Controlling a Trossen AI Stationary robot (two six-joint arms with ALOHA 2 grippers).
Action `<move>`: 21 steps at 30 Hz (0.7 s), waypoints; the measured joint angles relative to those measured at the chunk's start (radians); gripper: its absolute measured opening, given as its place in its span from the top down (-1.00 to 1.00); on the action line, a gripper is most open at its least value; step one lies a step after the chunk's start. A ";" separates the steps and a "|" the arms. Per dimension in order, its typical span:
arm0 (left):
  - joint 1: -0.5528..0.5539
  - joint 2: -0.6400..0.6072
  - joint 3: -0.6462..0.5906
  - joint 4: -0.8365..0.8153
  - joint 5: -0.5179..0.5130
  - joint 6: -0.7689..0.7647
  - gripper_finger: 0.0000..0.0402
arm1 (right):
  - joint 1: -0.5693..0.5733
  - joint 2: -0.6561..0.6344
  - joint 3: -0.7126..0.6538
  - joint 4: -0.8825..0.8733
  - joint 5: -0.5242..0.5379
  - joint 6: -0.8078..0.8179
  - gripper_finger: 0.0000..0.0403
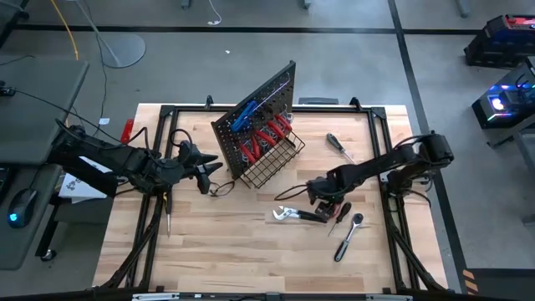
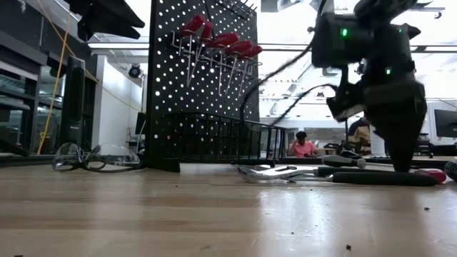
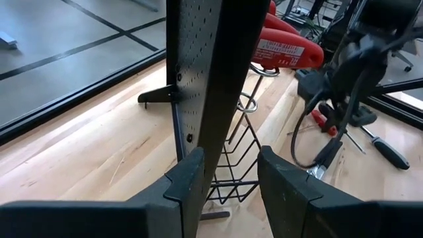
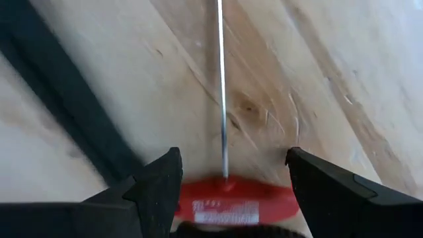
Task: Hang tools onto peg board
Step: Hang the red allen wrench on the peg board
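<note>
The black peg board (image 1: 255, 125) stands tilted at the table's middle back, with red-handled tools (image 2: 221, 39) and a blue one (image 1: 244, 117) on its hooks and a wire basket (image 1: 272, 163) at its foot. My left gripper (image 3: 231, 178) is open and held high beside the board's left side edge (image 3: 205, 99). My right gripper (image 4: 234, 172) points down, open, with a finger on each side of a red handle (image 4: 238, 201) that lies on the table. That tool's thin shaft (image 4: 221, 86) runs away from the fingers. Silver pliers (image 1: 288, 215), a chrome ratchet (image 1: 348, 237) and a black-handled screwdriver (image 1: 338, 146) lie on the wood. My left gripper has the board's side edge just ahead of its open fingers; whether they touch it I cannot tell. My right gripper comes at the red handle from above with its fingers at the handle's two ends; I cannot tell whether the fingers (image 4: 158, 182) touch it. The tool lies flat on the table.
Clear safety glasses (image 1: 221, 188) lie on the table just near of the board's left corner, under my left gripper. A black frame (image 1: 393, 209) runs around the tabletop. Bare wood stretches along the near edge. A person (image 2: 303, 146) sits far behind the table.
</note>
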 joint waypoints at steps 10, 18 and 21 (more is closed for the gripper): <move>0.000 0.000 0.000 0.002 -0.010 -0.003 0.38 | 0.058 0.153 0.025 -0.054 0.097 -0.044 0.24; 0.001 -0.002 0.009 0.132 -0.017 0.001 0.38 | 0.085 0.185 0.080 -0.172 0.194 -0.153 0.97; 0.006 -0.003 0.040 0.223 -0.017 0.077 0.38 | 0.085 0.146 0.124 -0.249 0.239 -0.192 0.99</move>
